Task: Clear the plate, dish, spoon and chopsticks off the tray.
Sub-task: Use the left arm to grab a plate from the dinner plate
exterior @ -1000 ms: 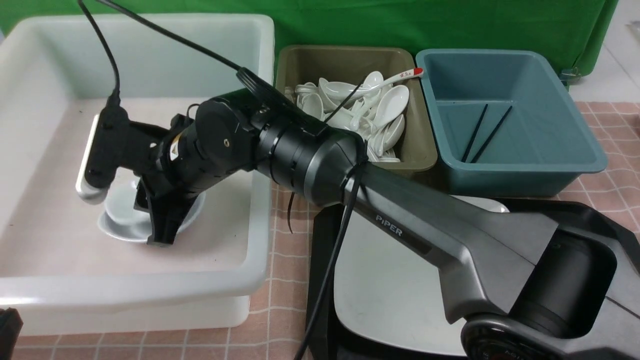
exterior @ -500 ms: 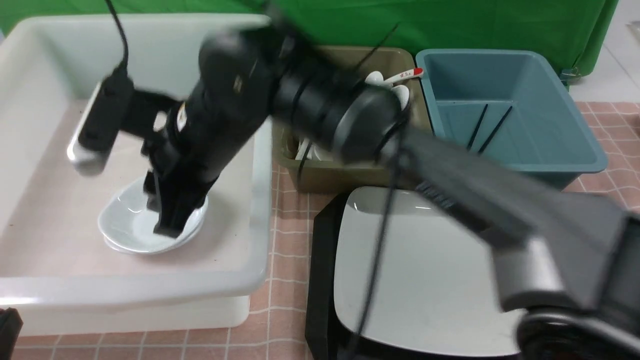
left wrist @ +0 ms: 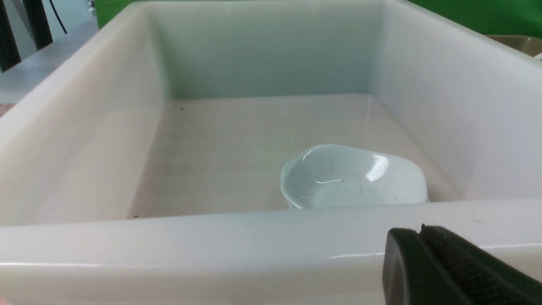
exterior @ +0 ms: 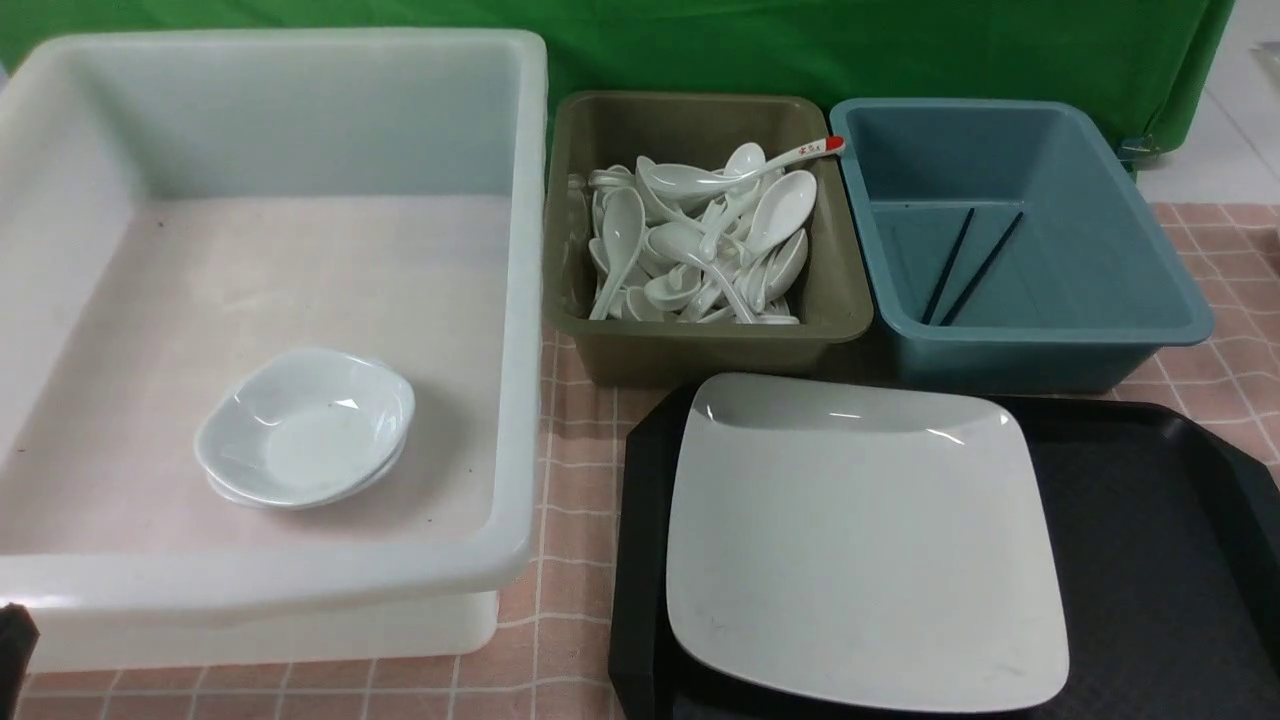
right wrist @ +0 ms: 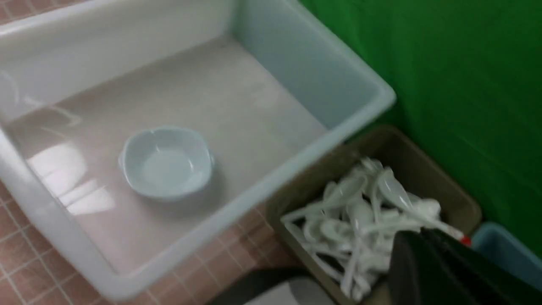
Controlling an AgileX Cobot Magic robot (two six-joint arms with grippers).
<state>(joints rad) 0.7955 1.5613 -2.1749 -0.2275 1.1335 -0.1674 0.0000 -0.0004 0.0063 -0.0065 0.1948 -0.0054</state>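
White porcelain on the black tray (exterior: 1150, 500): only the large square plate (exterior: 860, 540), lying flat toward its left end. Looks mostly done otherwise: small dish (exterior: 305, 425) nested on another in the white tub (exterior: 515, 300), chopsticks (exterior: 965, 265) leaning in the blue bin (exterior: 1050, 350), soup spoons (exterior: 700, 240) heaped in the olive bin (exterior: 700, 350). Shows only a black sliver of the left gripper (left wrist: 423, 254) and right gripper (right wrist: 423, 262); both are closed. Leaves, apparently, just the plate to lift off.

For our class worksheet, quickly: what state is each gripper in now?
Left gripper: only a black corner shows; closed, empty.
Right gripper: only a dark blurred edge shows; closed.
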